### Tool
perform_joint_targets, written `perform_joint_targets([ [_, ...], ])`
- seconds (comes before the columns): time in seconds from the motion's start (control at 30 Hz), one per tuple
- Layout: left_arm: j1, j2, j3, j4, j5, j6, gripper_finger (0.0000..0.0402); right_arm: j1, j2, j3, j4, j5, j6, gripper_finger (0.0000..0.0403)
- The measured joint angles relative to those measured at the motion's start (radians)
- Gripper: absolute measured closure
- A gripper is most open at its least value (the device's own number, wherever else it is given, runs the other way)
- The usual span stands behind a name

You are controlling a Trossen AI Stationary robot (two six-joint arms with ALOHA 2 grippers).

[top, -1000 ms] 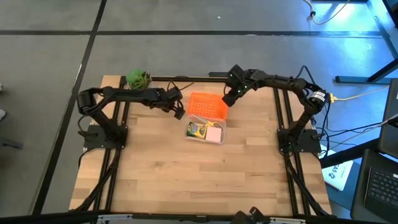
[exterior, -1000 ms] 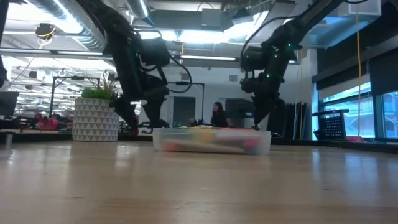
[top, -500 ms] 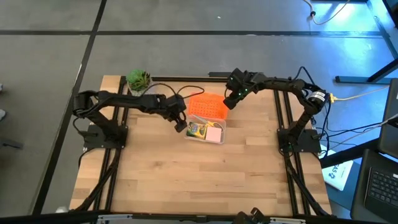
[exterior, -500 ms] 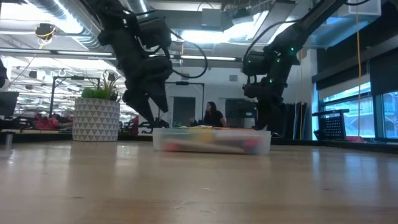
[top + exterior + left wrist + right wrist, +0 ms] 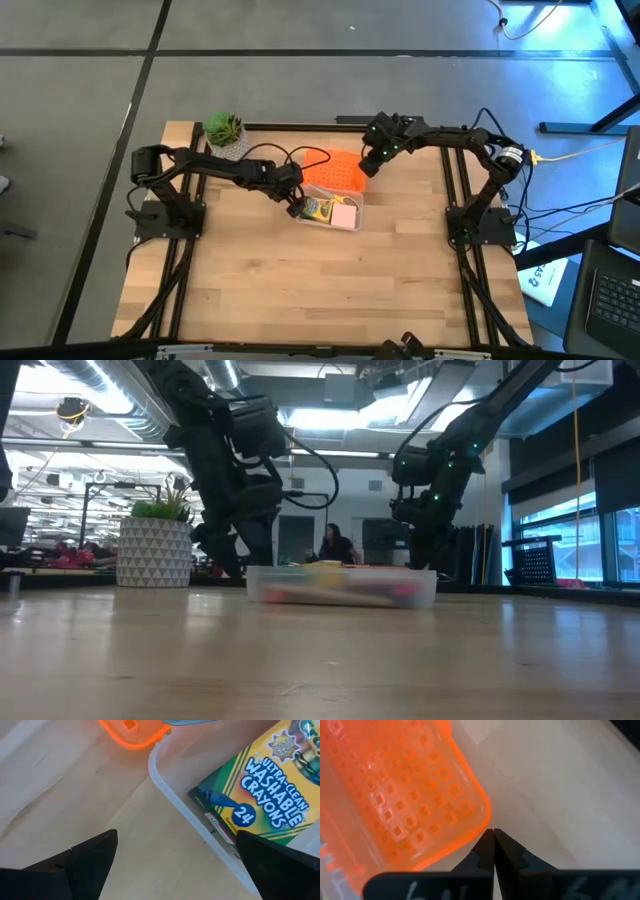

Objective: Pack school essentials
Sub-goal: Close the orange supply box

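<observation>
- The left hand [image 5: 296, 206] hangs at the left end of the clear case [image 5: 345, 226], fingers spread wide with nothing between them; in its wrist view the case's corner wall and the worktop [image 5: 75, 795] show in the gap.
- The green-yellow crayon box [image 5: 318, 209] lies inside the case, just beyond that wall — its long axis runs slantwise across the left hand's line of reach (label up, as the wrist view shows).
- The pink note pad [image 5: 345, 216] lies beside the crayon box, on the side away from the left hand; the smaller stationery is probably under or between them, but I cannot make it out.
- The right hand [image 5: 367, 163] has its fingers pressed together, empty, tips at the edge of the orange lid [image 5: 336, 170], which lies open behind the case.
- Judgement: the left hand is the nearer to the case's contents, the right hand to the lid — so closing the lid would suit the right.
</observation>
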Motion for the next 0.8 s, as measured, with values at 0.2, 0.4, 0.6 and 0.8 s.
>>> perform_joint_targets([
  [0.2, -0.001, 0.004, 0.001, 0.0, -0.022, 0.016, 0.0002, -0.004, 0.016, -0.046, 0.07, -0.008, 0.005, 0.0397],
  [0.4, 0.0, 0.004, 0.001, -0.001, -0.028, 0.02, 0.0002, -0.004, 0.029, -0.047, 0.075, -0.008, 0.002, 0.0396],
  [0.6, 0.0, 0.005, 0.001, -0.004, -0.027, 0.02, 0.0002, -0.004, 0.077, -0.047, 0.125, -0.074, -0.011, 0.0396],
  [0.8, 0.003, 0.005, 0.001, -0.005, -0.025, 0.021, 0.0002, -0.006, 0.09, -0.047, 0.171, -0.144, -0.069, 0.0396],
])
